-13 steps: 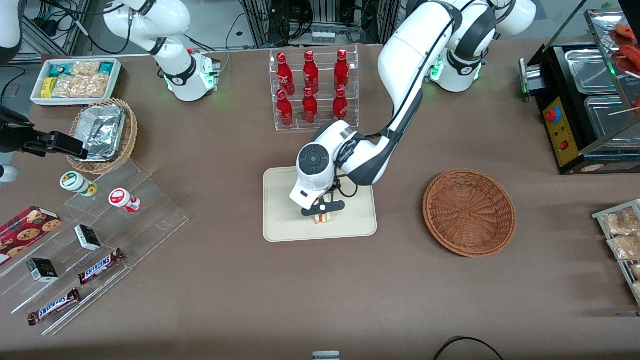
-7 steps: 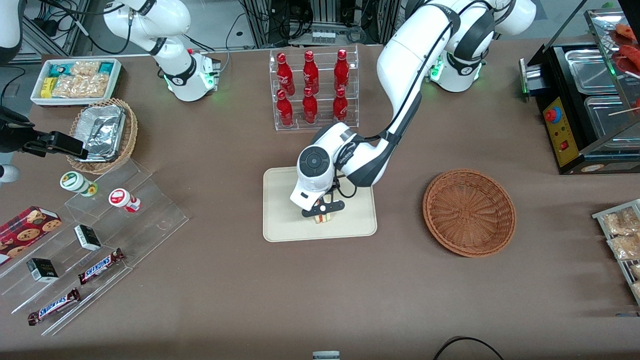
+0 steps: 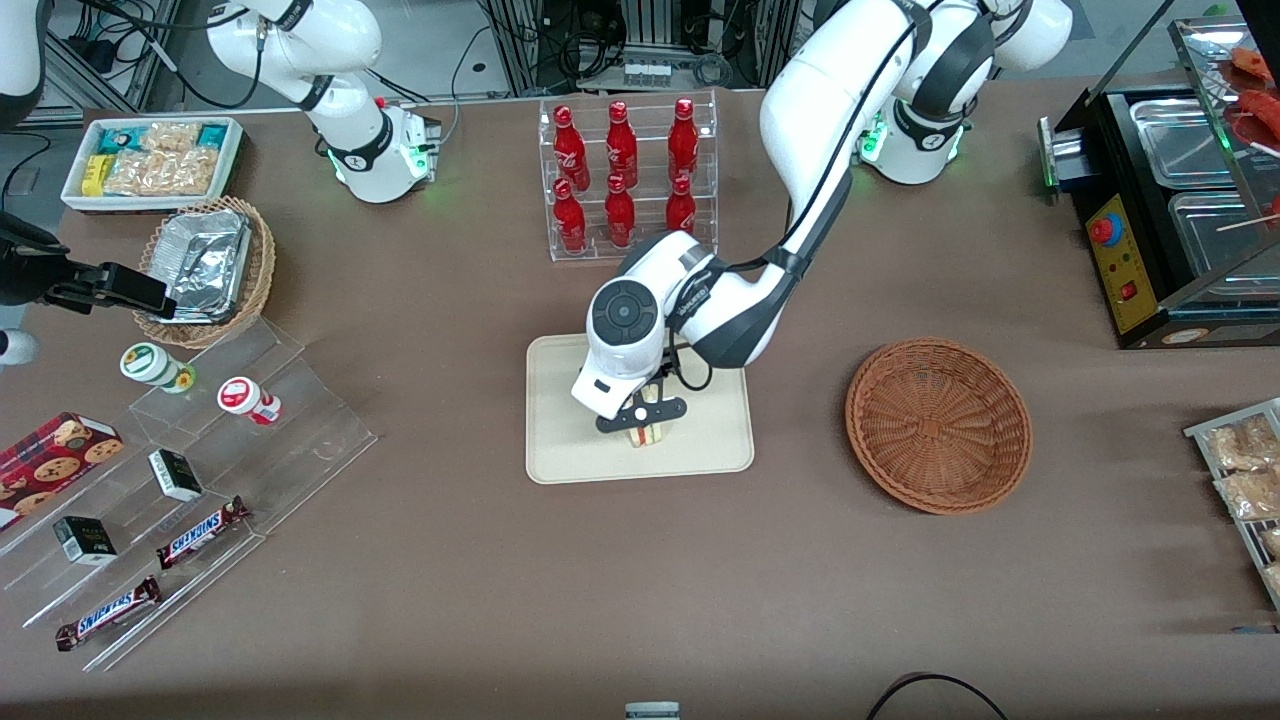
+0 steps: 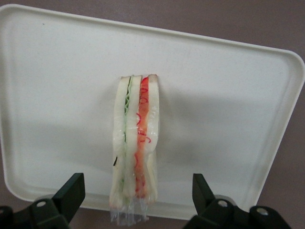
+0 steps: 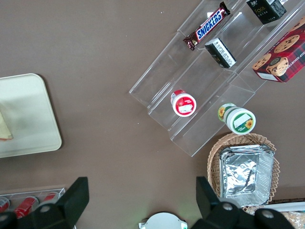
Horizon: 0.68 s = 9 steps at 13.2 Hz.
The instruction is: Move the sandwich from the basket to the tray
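Note:
The sandwich (image 4: 136, 143) stands on its edge on the cream tray (image 4: 228, 105), its red and green layers showing through the clear wrap. In the front view the sandwich (image 3: 647, 432) sits in the tray (image 3: 570, 440) clear of the rim closest to the camera. My left gripper (image 3: 640, 414) hovers just above the sandwich, open; its fingers (image 4: 70, 192) stand wide apart on either side and do not touch it. The reddish-brown basket (image 3: 938, 424) lies empty toward the working arm's end of the table.
A clear rack of red bottles (image 3: 625, 178) stands farther from the camera than the tray. Stepped acrylic shelves (image 3: 200, 480) with snacks and a tan basket of foil containers (image 3: 205, 268) lie toward the parked arm's end. A black food warmer (image 3: 1170, 200) stands at the working arm's end.
The left arm's wrist has lifted slightly and shifted a little toward the parked arm's end. The sandwich stays put on the tray.

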{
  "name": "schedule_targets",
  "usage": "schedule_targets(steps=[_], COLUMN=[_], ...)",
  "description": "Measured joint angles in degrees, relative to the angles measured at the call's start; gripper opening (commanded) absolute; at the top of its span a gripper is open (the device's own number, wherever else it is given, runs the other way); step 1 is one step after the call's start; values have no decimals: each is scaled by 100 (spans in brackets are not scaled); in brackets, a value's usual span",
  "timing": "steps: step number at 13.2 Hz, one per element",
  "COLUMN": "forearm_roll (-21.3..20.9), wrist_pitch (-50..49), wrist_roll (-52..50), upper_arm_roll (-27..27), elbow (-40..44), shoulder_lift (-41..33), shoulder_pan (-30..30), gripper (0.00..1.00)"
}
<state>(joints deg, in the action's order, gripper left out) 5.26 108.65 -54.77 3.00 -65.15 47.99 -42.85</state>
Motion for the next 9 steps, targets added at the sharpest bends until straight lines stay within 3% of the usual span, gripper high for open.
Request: schedule_targets(steps=[4, 9], forearm_roll=[-4, -76], wrist_pitch=[-698, -1405], wrist_roll=[199, 1587], upper_arm_roll=[-50, -145], elbow=[33, -155], shoulder_lift=[-620, -948], shoulder_pan=[95, 684], gripper=[100, 100])
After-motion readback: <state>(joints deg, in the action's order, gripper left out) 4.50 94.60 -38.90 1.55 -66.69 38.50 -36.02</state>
